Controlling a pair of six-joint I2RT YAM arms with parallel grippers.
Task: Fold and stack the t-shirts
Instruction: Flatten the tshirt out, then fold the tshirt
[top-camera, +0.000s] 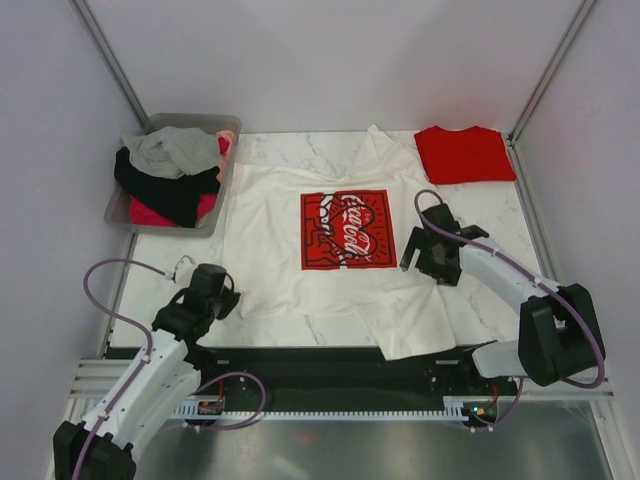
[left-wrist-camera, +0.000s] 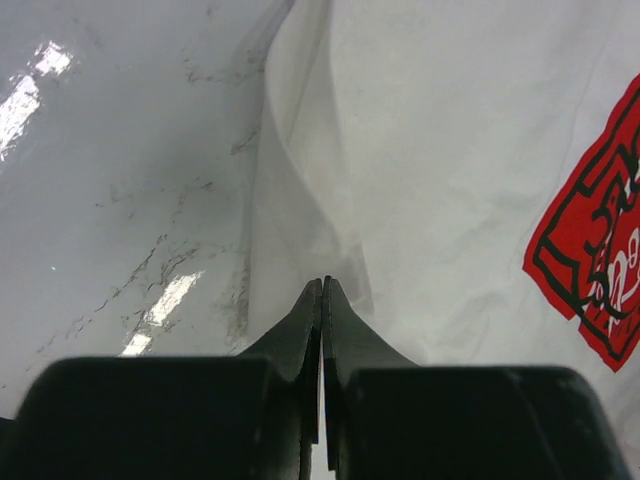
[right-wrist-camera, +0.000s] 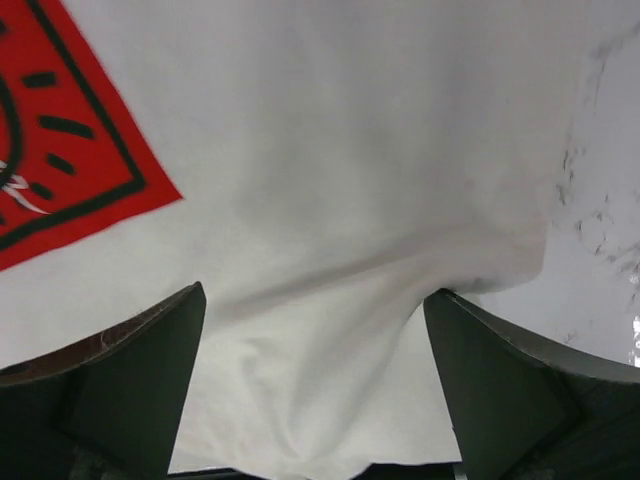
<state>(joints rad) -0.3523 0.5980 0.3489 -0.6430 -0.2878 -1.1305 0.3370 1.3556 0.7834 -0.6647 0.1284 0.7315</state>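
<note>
Marble-look table (top-camera: 480, 290) inside a plain white enclosure, that's what I'm driving over today. Going by the top camera, the white tee (top-camera: 280, 250) lies spread out face up across the middle of the table. Its red print (top-camera: 347, 230) sits pretty much dead centre. The collar end points toward 3 and the hem end toward 9. One part of it, at about 5 o'clock, reaches the near edge of the table.

The red tee (top-camera: 465, 153) is folded into a neat rectangle at roughly 1 o'clock, at the far right corner. It's just beside the white one, and I can't tell if they touch. A grey bin (top-camera: 118, 210) full of other clothes (grey, black, pink) sits at 10 o'clock, off the white tee's left side.

The left gripper (left-wrist-camera: 322, 288) is down at the white tee's 7 o'clock corner. Its fingers are pressed tight together with no gap showing. A raised ridge of the shirt's edge runs right up into the tips, so it looks to me like it's pinching that edge.

The right gripper (right-wrist-camera: 318, 295) is at about 3 o'clock on the white tee, over the cloth to the right of the print. Its fingers stand wide apart with rumpled white fabric showing between them, and nothing is clamped. Bare marble shows off to the right of that wrist view.
</note>
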